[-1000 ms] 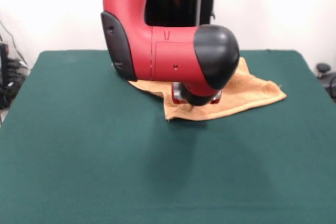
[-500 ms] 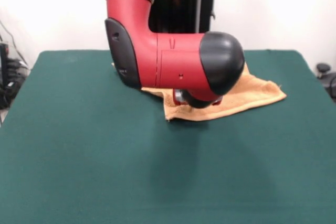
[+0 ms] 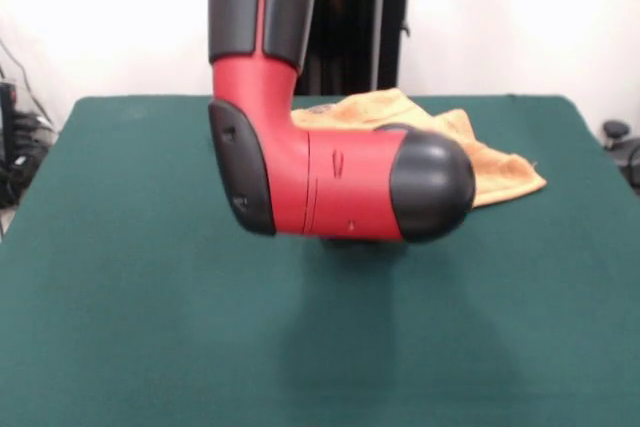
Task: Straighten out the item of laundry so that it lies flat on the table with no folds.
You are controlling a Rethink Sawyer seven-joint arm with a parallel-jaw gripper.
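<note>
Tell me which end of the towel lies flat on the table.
The end at the picture's right: the towel tapers there to a flat corner on the green table. The other end, behind the red arm, is bunched up and raised.

Towel [image 3: 490,162] lies bunched on the desk [image 3: 140,277], toward the far right part of it, right corner reaching near the desk's right edge. Arm [image 3: 340,182] comes down from above at centre, elbow section in front of the towel, hiding its left and middle. End effector hidden behind arm.
</note>
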